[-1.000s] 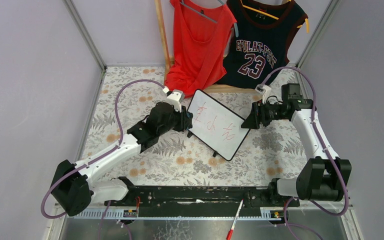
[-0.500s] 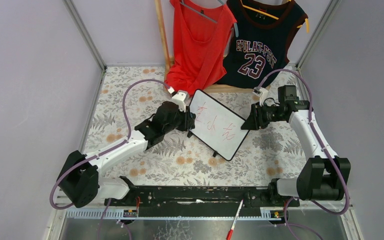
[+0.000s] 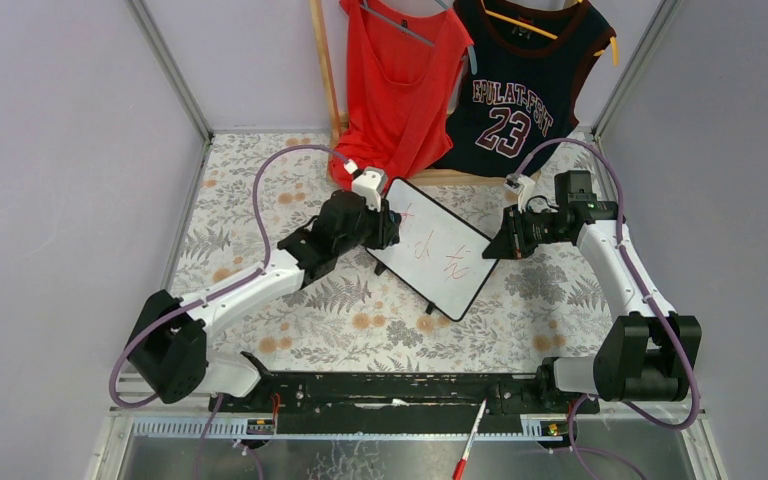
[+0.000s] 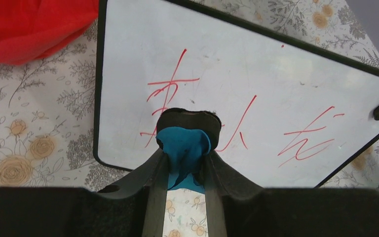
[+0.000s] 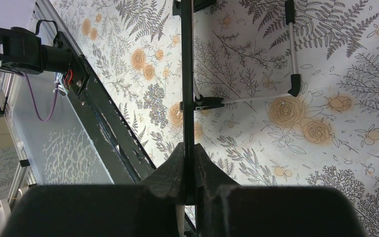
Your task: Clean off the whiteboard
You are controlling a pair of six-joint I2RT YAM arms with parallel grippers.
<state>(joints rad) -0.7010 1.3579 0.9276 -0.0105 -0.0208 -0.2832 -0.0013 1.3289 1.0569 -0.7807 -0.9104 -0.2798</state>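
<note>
The whiteboard lies tilted on the flowered table, white with a thin black frame and red handwritten marks. My left gripper is shut on a blue eraser with a black pad, which rests on the leftmost red marks of the whiteboard. My right gripper is shut on the board's right edge. In the right wrist view the whiteboard shows edge-on as a thin black line running into the right gripper.
A red tank top and a dark number 23 jersey hang on a wooden rack behind the board. The board's stand legs with black feet stick out underneath. A black rail and a red pen lie at the near edge.
My left arm has carried the eraser up and right onto the board's left part. My right gripper has closed on the board's right edge.
</note>
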